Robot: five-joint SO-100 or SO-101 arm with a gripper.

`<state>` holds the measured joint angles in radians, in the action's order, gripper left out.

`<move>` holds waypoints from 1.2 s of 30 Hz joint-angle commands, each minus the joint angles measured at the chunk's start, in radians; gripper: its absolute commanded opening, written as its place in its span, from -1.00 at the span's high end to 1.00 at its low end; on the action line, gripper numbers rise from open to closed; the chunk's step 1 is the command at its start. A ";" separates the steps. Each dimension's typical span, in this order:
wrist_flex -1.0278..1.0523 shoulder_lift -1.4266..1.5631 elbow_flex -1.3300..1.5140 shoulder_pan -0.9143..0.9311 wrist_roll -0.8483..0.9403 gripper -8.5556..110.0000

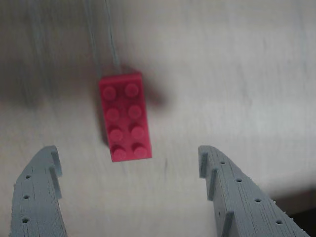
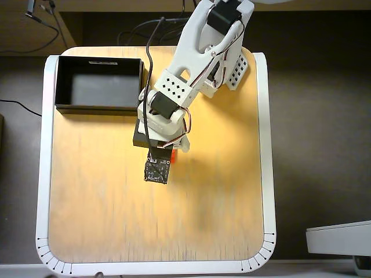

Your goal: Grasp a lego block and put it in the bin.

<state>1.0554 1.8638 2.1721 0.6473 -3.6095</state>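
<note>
In the wrist view, a small bright red plastic lego block (image 1: 124, 116) with two rows of four studs is seen lying flat on the pale wooden table (image 1: 237, 74). Its long side runs almost up and down the picture, slightly tilted. The two grey printed fingers (image 1: 39, 197) of the gripper (image 1: 129, 162) are shown at the lower corners, spread wide apart. Nothing is held between them. The block is placed between the fingertips and a little beyond them, and it is touched by neither finger.

In the overhead view, the white arm (image 2: 200, 52) is stretched from the far edge of the table (image 2: 220, 202) towards the middle. Only a small red corner of the block (image 2: 173, 155) is visible, just beside the wrist. The shallow black rectangular bin (image 2: 58, 81) with a dark grey floor is standing at the far left corner of the table, well apart from the block.
</note>
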 commanded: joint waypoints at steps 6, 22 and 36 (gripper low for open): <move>-0.089 -0.061 -0.143 -0.026 0.025 0.37; -0.146 -0.143 -0.141 -0.049 0.051 0.37; -0.146 -0.170 -0.137 -0.048 0.052 0.46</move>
<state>0.9311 1.6843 2.1537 0.6182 -3.5558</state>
